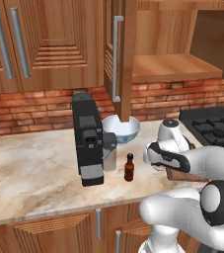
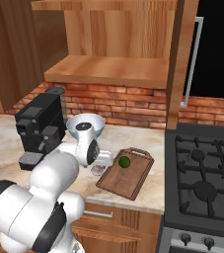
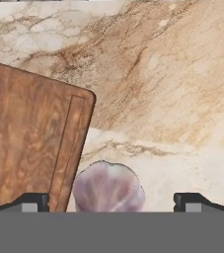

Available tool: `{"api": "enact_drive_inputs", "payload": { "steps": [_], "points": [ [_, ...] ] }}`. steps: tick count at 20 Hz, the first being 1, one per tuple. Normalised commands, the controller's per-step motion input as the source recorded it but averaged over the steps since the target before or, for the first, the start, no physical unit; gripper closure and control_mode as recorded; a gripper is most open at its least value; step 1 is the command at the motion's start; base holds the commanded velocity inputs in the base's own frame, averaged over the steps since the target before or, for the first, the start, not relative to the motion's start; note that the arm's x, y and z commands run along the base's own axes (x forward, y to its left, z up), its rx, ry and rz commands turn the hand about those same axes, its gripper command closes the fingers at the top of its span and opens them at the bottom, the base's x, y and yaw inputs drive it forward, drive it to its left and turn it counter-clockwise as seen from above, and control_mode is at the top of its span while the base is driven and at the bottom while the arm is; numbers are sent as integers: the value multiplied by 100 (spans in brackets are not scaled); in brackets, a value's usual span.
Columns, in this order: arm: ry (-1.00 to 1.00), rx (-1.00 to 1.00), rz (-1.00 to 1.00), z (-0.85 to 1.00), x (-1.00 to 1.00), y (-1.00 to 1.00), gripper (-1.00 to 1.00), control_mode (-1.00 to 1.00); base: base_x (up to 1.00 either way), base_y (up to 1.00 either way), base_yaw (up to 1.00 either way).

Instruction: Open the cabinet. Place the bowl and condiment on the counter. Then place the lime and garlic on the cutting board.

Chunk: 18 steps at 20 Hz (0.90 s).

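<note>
The cabinet (image 2: 108,69) stands open, its shelf bare. On the counter (image 1: 34,168), the bowl (image 1: 121,128) sits behind the condiment (image 1: 129,168). The lime (image 2: 124,161) rests on the cutting board (image 2: 130,178). The garlic (image 2: 98,170) lies on the counter just off the board's left edge. My gripper (image 2: 102,162) hangs low over it. In the hand view the garlic (image 3: 108,188) lies between the open fingertips (image 3: 192,201), untouched, with the cutting board (image 3: 29,148) to its left. My gripper (image 3: 112,202) holds nothing.
A black coffee machine (image 1: 89,138) stands left of the bowl. The stove (image 2: 202,178) lies right of the board. The open cabinet door (image 1: 128,59) juts out above the bowl. A brick wall backs the counter.
</note>
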Motion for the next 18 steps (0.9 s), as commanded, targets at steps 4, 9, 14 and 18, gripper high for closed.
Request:
{"api": "enact_drive_inputs", "payload": {
  "steps": [4, 9, 14, 18],
  "points": [
    [0, 0, 0, -19, 7, -1, -100, -100, 0, 0, 0],
    [0, 0, 0, -16, 8, 0, -100, -100, 0, 0, 0],
    [0, 0, 0, -19, 9, 0, -100, -100, 0, 0, 0],
    [0, 0, 0, -19, 11, 0, -100, -100, 0, 0, 0]
  ]
}}
